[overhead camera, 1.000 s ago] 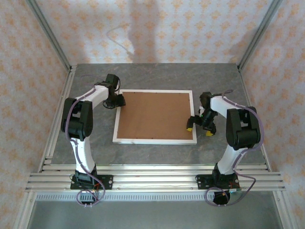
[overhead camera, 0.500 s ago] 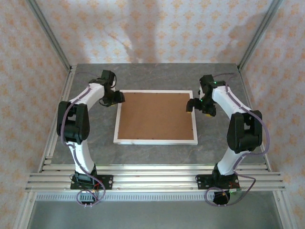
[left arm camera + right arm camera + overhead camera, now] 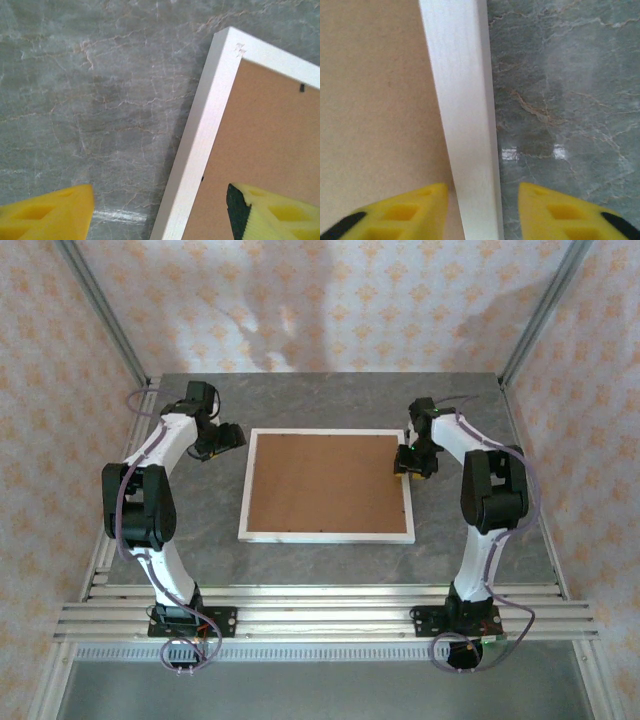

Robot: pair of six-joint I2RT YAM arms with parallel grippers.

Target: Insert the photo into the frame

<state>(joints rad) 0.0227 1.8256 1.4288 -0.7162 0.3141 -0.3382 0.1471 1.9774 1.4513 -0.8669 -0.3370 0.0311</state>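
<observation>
Frame (image 3: pixel 325 536) — right claw (image 3: pixel 408 466) astride right rail, parted, ungripped; left claw (image 3: pixel 226 438) open, beside.

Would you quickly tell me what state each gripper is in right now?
Left gripper: open, holding nothing.
Right gripper: open, astride the frame at its white border, not clamped on it.

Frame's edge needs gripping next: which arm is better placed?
Right, I'd judge. The right gripper straddles the frame at its right rail, one finger over the backing board, one over the table. The left gripper hangs open beside the far-left corner, off the rail in the top view.
</observation>
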